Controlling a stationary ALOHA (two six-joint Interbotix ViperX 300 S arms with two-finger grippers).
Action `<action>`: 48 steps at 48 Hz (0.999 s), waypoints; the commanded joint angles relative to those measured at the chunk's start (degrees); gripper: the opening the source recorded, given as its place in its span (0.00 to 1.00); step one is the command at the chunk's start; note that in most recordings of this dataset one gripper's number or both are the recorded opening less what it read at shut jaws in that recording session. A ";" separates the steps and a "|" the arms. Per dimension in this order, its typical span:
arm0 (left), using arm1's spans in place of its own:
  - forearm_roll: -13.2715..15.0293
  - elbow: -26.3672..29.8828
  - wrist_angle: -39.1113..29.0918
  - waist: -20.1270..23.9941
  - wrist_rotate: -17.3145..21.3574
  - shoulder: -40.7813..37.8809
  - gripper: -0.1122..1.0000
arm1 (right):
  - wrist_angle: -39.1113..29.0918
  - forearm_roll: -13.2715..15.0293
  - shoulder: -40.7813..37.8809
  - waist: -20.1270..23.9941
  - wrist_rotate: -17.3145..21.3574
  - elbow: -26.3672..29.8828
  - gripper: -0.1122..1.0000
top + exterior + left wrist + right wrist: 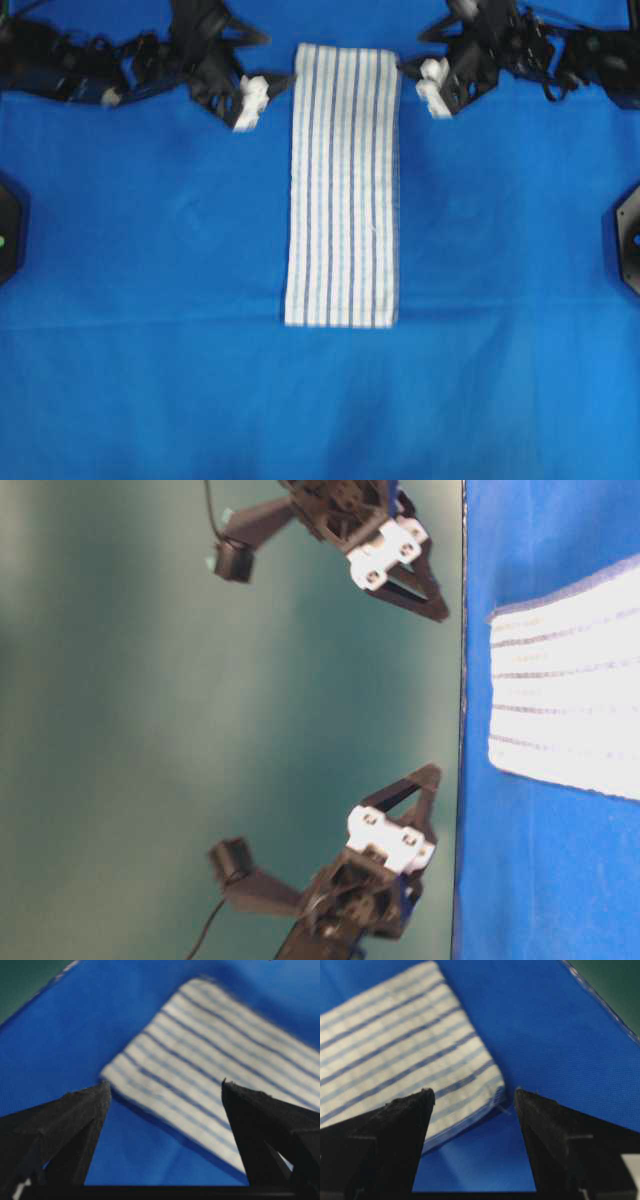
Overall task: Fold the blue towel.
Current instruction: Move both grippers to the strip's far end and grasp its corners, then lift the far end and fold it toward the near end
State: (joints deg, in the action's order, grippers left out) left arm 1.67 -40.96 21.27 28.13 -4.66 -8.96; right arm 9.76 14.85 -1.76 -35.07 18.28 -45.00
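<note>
Blue cloth (150,300), plain and solid, is covering the whole work surface, and a faint crease is running across it level with the near end of the blue towel (342,185). That towel, white with thin dark and light blue stripes, is lying flat as 1 long narrow strip in the middle of the overhead view, its far end sitting between the 2 grippers and its near end reaching toward the middle of the surface. Its edges are looking doubled, so it is probably already folded lengthwise, though the soft focus is making that hard to confirm.

At the far edge, the left gripper (272,82) is hanging just beside the towel's far left corner with its jaws spread wide and nothing between them; the left wrist view is showing that corner lying on the cloth ahead of the black fingers (75,1110). On the other side, the right gripper (412,72) is hanging likewise near the far right corner, jaws wide and holding nothing.

Beyond the cloth's edge, the table-level view is showing a dull green backdrop (150,680). 2 dark fixtures (625,238) are sitting at the left and right borders of the surface.
</note>
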 commanded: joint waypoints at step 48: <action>-0.09 11.60 -1.41 1.14 1.85 -15.38 0.20 | 2.81 0.35 -10.46 -1.23 -0.62 4.92 0.15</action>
State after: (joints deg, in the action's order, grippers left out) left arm 1.67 -29.79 20.13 29.88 -3.25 -24.70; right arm 12.22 15.12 -12.92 -36.56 17.75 -40.78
